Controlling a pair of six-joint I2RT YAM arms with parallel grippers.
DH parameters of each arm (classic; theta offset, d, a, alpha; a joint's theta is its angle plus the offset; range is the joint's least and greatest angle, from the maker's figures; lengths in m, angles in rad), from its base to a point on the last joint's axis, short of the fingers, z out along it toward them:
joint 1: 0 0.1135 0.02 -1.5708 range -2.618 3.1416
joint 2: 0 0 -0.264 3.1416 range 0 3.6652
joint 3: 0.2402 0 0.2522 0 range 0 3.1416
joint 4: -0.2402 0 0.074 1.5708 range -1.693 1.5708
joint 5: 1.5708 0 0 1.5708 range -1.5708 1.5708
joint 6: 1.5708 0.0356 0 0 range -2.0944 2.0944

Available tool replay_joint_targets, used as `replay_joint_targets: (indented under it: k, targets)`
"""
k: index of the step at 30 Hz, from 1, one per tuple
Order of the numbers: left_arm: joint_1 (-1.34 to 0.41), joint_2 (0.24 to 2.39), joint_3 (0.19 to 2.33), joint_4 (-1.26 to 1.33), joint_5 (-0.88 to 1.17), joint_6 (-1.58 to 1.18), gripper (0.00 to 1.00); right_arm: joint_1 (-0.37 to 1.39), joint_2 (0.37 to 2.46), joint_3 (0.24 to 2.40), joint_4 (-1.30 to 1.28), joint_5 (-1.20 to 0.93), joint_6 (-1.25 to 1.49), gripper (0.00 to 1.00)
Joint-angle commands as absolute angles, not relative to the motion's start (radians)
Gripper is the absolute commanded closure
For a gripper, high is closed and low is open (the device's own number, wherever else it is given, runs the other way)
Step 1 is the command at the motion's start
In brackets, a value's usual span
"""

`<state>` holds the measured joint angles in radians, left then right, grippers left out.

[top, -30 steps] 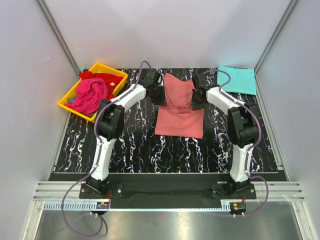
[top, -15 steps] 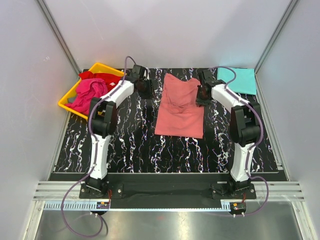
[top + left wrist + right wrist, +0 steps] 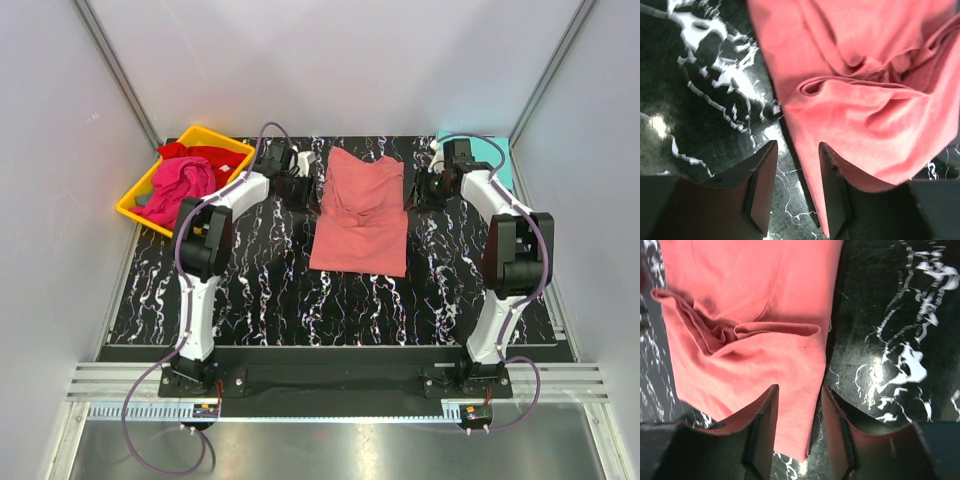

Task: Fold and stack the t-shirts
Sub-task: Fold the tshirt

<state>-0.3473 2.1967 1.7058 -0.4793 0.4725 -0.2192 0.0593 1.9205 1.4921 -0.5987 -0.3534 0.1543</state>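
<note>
The pink shirt (image 3: 360, 215) is lying at table centre, sides tucked in, cloth bunching across its middle. The left gripper (image 3: 796, 165) is hovering at its 9 o'clock edge and the right gripper (image 3: 800, 405) at 3 o'clock, both spread and empty. The next step is probably pinching both edges and folding lengthwise. A folded turquoise shirt (image 3: 475, 158) is lying at 2 o'clock.

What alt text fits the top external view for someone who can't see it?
A partly folded salmon-pink cloth t-shirt lies mid-table, the left end effector and right end effector flanking its far half. A yellow plastic tray, far left, holds a crumpled magenta t-shirt and red t-shirt; a folded turquoise t-shirt lies far right.
</note>
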Motion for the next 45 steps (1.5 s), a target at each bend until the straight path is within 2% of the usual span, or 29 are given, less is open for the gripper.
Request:
replay_joint_targets:
  k: [1, 13, 24, 28, 30, 31, 32, 34, 39, 45]
  targets:
    - [-0.342, 2.247, 1.81, -0.474, 0.578, -0.127, 0.56, 0.037, 1.976, 1.529, -0.606, -0.495, 0.046, 0.52]
    - [-0.342, 2.355, 1.94, -0.54, 0.6, -0.077, 0.56, 0.006, 2.123, 1.638, -0.65, -0.561, -0.051, 0.51]
    - [-0.341, 2.384, 1.979, -0.535, 0.62, -0.061, 0.57, 0.006, 2.166, 1.675, -0.618, -0.601, -0.052, 0.55]
    - [-0.341, 2.399, 1.993, -0.537, 0.635, -0.066, 0.61, 0.006, 2.174, 1.672, -0.6, -0.623, -0.051, 0.57]
    - [-0.342, 2.398, 1.991, -0.528, 0.64, -0.074, 0.69, 0.006, 2.171, 1.66, -0.575, -0.632, -0.049, 0.61]
    - [-0.341, 2.398, 1.991, -0.517, 0.641, -0.08, 0.76, 0.006, 2.168, 1.657, -0.566, -0.63, -0.045, 0.67]
    - [-0.341, 2.396, 1.993, -0.515, 0.643, -0.087, 0.9, 0.006, 2.168, 1.652, -0.555, -0.626, -0.041, 0.83]
    - [-0.339, 2.395, 2.0, -0.509, 0.635, -0.116, 1.0, 0.005, 2.152, 1.625, -0.522, -0.605, -0.037, 0.99]
    - [-0.319, 2.335, 1.922, -0.399, 0.568, -0.239, 1.0, -0.032, 2.066, 1.501, -0.399, -0.578, -0.009, 1.0]
    - [-0.299, 2.293, 1.835, -0.275, 0.581, -0.344, 1.0, -0.044, 2.051, 1.491, -0.391, -0.581, -0.006, 1.0]
